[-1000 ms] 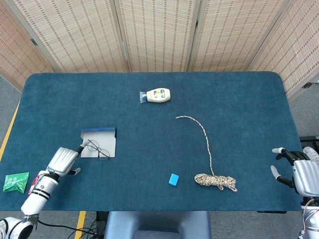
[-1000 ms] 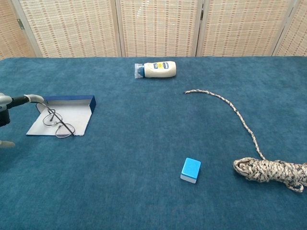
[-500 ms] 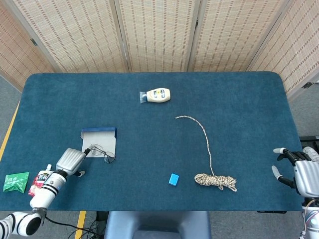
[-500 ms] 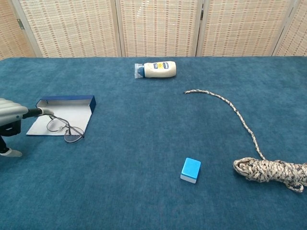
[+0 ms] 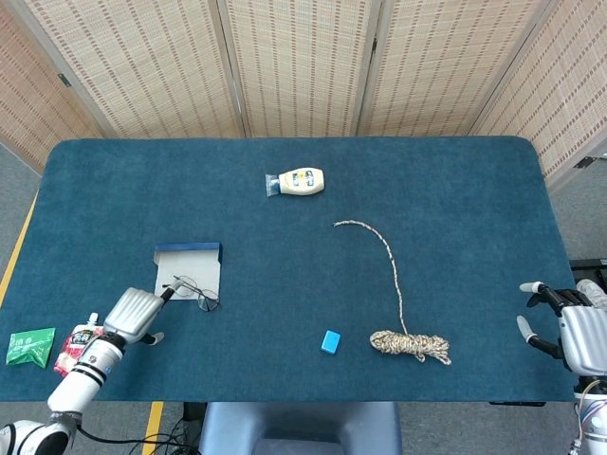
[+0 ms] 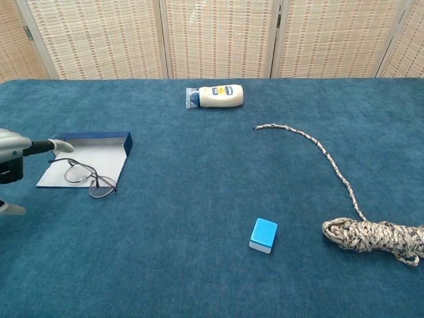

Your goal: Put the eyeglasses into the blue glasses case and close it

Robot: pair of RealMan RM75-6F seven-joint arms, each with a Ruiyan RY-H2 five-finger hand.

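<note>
My left hand's [image 5: 134,314] fingers look loosely spread with one fingertip reaching toward the glasses [image 5: 194,290], and from the head view I read no pinch on the frame; a second ago that finger sat hooked at the temple, so I take it I've let go after dragging them. In that drag the glasses slid toward the near right corner of the case [image 5: 189,270], and one lens now hangs off the tray edge onto the table [image 5: 285,237]. That sets me back: they need nudging inward before the lid can shut. Their long axis runs left to right with a slight slant, lenses to the right. My right hand [image 5: 569,327] hangs by the right table edge, fingers apart, holding nothing. In the chest view the left hand [image 6: 13,156] shows only at the frame edge, one finger [image 6: 58,144] stretched out above the tray [image 6: 106,156], apart from the glasses [image 6: 83,176], whose outer lens lies over the tray's near right edge.
</note>
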